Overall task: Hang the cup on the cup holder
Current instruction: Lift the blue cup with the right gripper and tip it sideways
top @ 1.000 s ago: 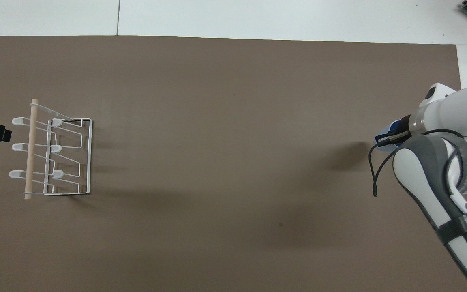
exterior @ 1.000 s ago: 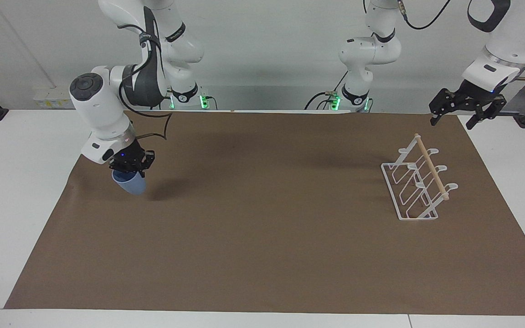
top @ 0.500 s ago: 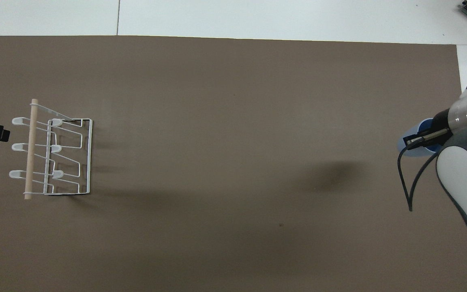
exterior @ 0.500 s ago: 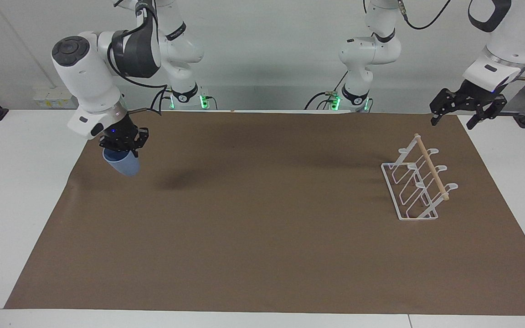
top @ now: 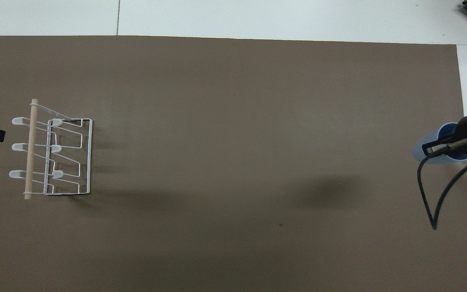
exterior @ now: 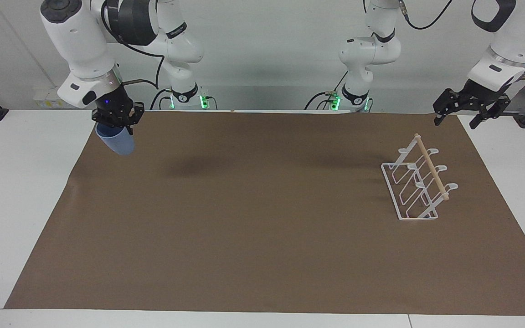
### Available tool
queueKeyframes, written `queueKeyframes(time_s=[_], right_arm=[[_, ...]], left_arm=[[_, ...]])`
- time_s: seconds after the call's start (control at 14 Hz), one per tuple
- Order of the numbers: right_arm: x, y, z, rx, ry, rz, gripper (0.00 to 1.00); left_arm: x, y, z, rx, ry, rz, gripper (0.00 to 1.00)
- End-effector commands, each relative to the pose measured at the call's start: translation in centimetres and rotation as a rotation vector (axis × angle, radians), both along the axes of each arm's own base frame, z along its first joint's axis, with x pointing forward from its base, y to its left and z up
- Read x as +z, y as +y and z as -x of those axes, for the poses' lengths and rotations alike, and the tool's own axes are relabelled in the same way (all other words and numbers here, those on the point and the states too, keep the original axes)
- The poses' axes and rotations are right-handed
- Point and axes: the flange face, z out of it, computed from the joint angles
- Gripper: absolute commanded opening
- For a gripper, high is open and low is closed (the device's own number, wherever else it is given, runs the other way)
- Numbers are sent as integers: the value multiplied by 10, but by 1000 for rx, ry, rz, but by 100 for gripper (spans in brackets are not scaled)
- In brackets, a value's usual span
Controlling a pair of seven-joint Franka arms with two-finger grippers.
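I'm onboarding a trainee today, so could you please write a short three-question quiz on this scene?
1. True or false: the cup already hangs on the cup holder.
2. Which tool holds the cup: A) left tool, B) right tool?
3. Fill in: the cup holder stands on the brown ___.

Key: 1 false, the cup is in the air; 2 B, while the left tool waits open above the cup holder's end of the table; 3 mat.
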Motion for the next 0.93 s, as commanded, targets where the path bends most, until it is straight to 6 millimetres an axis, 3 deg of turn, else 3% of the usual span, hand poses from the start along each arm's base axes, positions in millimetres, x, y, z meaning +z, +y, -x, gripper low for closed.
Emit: queueKeyframes(time_s=[0.0, 0.21, 0.57, 0.86], right_arm=[[21, 3, -1, 28, -18, -20, 0], [34, 17, -2, 53, -47, -20, 0], [38, 35, -1, 56, -56, -157, 0], [42, 58, 0, 28, -63, -282, 0]], left_arm=[[2, 2, 8, 0, 2, -8, 100], [2, -12, 7, -28, -1, -7, 100], [3, -40, 6, -97, -6, 1, 100], [4, -60, 6, -356, -29, 65, 100]])
